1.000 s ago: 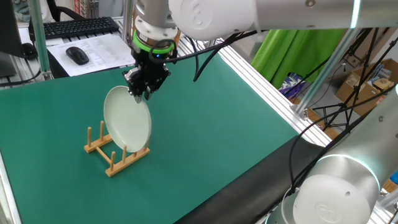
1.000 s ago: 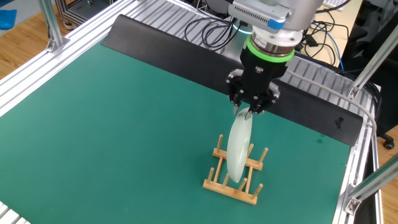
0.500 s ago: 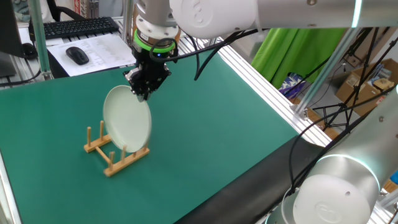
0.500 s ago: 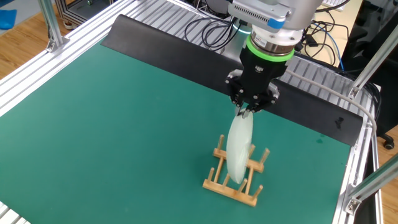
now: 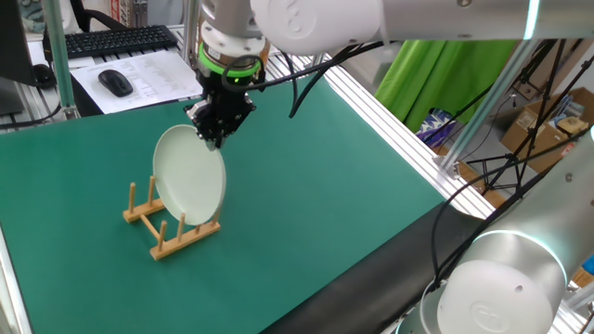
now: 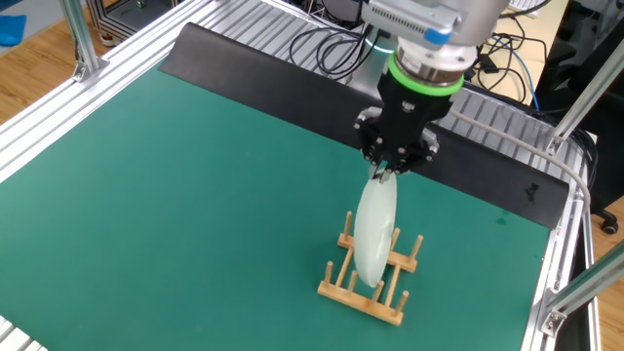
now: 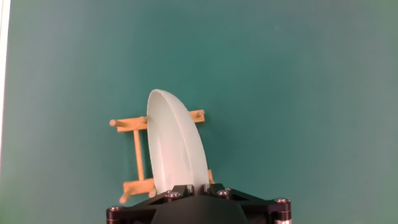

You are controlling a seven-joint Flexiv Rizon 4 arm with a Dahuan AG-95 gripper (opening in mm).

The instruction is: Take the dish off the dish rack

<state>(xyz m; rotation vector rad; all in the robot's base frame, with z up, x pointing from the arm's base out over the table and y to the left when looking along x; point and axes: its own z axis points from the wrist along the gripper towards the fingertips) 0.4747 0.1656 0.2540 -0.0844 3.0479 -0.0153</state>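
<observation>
Pincer (image 6: 390,172) jaws sit pressed in on the top rim of the dish (image 5: 190,174), nearly closed, with the thin edge apparently pinched between them. One dish stands on edge in the one dish rack (image 5: 170,229), its lower edge down between the upright pegs. It looks stiff, smooth and fairly light, likely slippery and breakable, so the raised rim at the top seems the sound place to grip, followed by a straight lift clear of the pegs. Around the rack, the green counter (image 5: 316,176) lies bare; beyond it are one keyboard (image 5: 119,41) and one mouse (image 5: 115,83).

Bright, even light, soft shadows, sharp focus.
</observation>
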